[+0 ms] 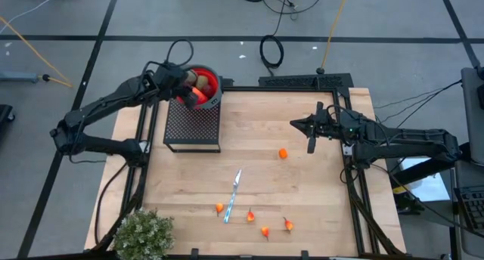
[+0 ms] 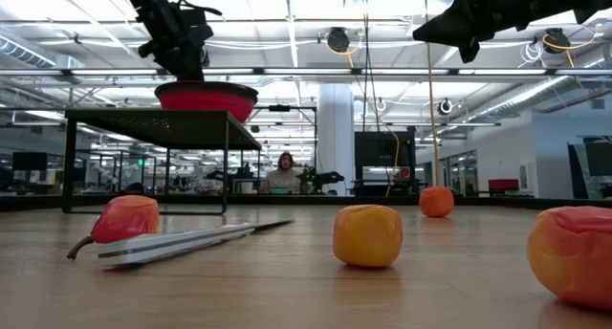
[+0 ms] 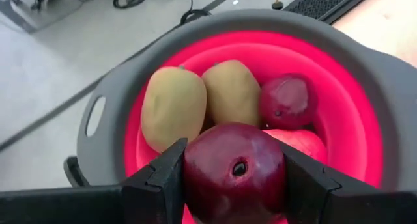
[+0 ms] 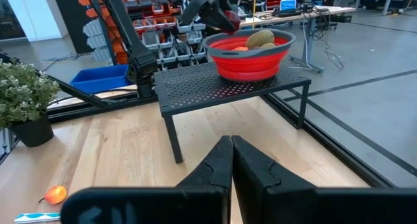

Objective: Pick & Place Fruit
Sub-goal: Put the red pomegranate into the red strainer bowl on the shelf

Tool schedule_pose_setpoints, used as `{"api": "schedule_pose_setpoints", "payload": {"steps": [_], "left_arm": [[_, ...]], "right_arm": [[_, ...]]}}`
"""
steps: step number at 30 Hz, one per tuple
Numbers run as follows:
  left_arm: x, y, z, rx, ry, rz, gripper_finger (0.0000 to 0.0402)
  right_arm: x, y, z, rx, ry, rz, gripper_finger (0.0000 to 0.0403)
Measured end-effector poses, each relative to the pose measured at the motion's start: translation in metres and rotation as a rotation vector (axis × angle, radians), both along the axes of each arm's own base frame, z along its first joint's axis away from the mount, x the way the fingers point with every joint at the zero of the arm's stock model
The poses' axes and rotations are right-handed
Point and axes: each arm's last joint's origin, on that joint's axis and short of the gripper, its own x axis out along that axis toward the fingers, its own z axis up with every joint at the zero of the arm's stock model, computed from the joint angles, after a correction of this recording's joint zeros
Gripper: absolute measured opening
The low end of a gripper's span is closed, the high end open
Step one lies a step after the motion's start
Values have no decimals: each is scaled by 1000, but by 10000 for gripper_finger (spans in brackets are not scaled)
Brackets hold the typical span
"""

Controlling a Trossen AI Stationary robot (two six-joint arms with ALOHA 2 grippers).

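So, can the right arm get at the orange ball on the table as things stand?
Probably yes. The orange ball lies alone on bare wood just beside the right gripper, which hangs shut above the table and holds nothing. Nothing stands between them; it must only open and descend.

bowl [image 3: 365, 107]: showing red inside, grey rim; held fruit [image 3: 234, 172]: showing dark red; ovals [image 3: 172, 107]: olive-yellow; stand [image 1: 193, 124]: black, perforated; table [image 1: 302, 184]: light wood grain; plant [image 1: 144, 233]: grey-green; pincers: showing dark
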Motion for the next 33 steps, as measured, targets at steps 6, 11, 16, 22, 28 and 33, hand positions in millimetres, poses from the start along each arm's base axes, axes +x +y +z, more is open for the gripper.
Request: {"api": "schedule_pose_setpoints", "payload": {"steps": [6,11,16,22,28,33], "left_arm": [[-3,-2,13,-38,24,20,184],[1,1,31,-71,47,36,184],[10,7,32,-130,122,32,184],[13,18,20,-225,176,35,184],[11,27,15,-265,191,53,184],[10,28,15,-265,192,57,184]], "right_arm": [[0,0,0,0,0,0,0],[0,0,0,0,0,0,0],[0,0,0,0,0,3,0],[0,0,0,-3,1,4,0],[0,0,0,-6,2,5,0],[0,0,0,-6,3,5,0]]}}
